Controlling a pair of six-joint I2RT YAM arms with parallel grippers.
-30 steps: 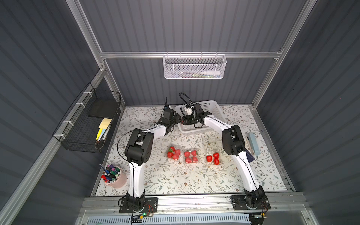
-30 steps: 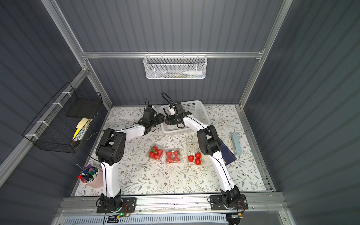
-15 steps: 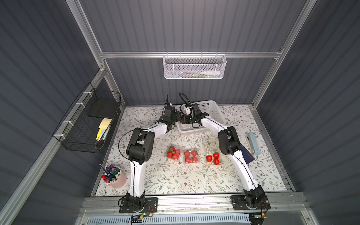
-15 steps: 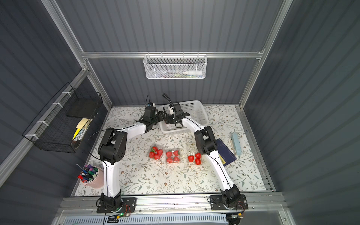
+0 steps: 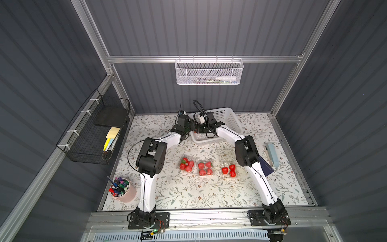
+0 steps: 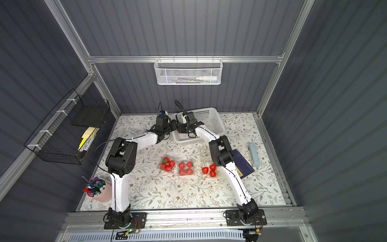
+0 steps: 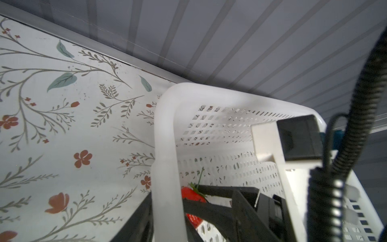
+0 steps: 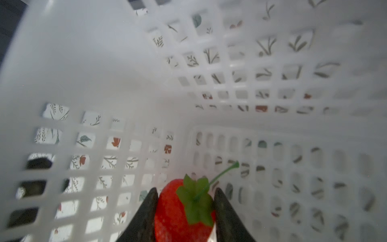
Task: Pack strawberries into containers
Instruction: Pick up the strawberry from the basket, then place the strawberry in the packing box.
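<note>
Left arm [image 5: 146,188], right arm [image 5: 259,180]: white links, black joints; black corrugated cable [image 7: 324,199].

Ribbed dark grey walls [image 5: 209,27] and aluminium framing [image 5: 205,59] enclose a floral-patterned tabletop [image 5: 188,194].

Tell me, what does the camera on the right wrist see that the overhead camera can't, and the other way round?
Only the right wrist view: a strawberry close up, green cap and stem plain, pinched between the right gripper's two black fingers, low inside the white basket.
Only a top view: three clear containers in a row holding berries, the one nearest the right arm with three, and a pink cup of pens.
Both: the white basket, and the floral table cover under it.
</note>
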